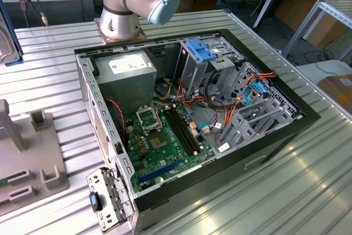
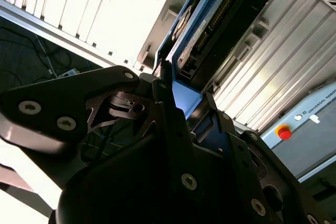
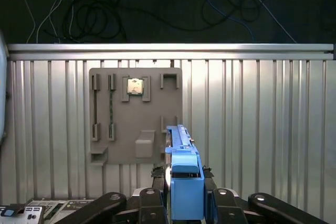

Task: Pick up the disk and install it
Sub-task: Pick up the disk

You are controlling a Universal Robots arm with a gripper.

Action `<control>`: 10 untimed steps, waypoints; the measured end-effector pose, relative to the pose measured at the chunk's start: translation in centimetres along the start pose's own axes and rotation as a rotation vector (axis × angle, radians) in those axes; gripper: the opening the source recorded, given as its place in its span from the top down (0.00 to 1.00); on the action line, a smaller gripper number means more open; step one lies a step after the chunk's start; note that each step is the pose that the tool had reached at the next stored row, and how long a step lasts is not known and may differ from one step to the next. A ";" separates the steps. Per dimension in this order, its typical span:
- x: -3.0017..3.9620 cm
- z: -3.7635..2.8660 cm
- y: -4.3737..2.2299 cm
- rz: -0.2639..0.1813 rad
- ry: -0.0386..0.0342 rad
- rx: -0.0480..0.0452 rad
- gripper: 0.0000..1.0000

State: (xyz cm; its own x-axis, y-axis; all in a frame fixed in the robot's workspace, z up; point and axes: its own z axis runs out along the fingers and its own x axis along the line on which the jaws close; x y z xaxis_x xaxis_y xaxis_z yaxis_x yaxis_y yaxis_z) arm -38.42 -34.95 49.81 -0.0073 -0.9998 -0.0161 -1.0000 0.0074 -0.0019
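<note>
Disk (image 3: 184, 187) is pinched edge-on between my fingers (image 3: 156, 172), which are clenched on its blue carrier near one end. It hangs over the ribbed tabletop (image 3: 262, 119), near the grey fixture tray (image 3: 126, 124). Risk, imo: in the second wrist view most of the body sticks out past my grip, so a fast swing could lever it loose or twist it. PC case (image 1: 82, 81) on the tabletop is packed w/ cables (image 1: 242, 94) round the drive cage (image 1: 192, 72). A skewed disk could snag them or jam.
</note>
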 end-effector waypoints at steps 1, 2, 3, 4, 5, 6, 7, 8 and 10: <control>0.00 0.00 -0.22 0.000 0.0000 0.0001 0.63; 0.00 0.00 -0.42 0.000 0.0000 0.0000 0.63; -0.01 0.00 -0.62 0.000 0.0000 0.0000 0.63; -0.01 0.00 -0.83 0.000 0.0000 0.0000 0.63; -0.01 0.00 -1.03 0.000 0.0000 0.0000 0.63; -0.01 0.00 -1.20 0.000 0.0000 0.0000 0.63; -0.01 0.00 -1.36 0.000 0.0000 0.0000 0.63; -0.01 0.00 -1.45 0.000 0.0000 0.0000 0.63; -0.02 0.00 -1.69 0.000 0.0000 0.0000 0.63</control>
State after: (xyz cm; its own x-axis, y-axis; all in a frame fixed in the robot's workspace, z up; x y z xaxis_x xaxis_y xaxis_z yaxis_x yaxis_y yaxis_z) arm -36.73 -34.94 49.81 -0.0074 -0.9998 -0.0161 -1.0000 0.0074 -0.0019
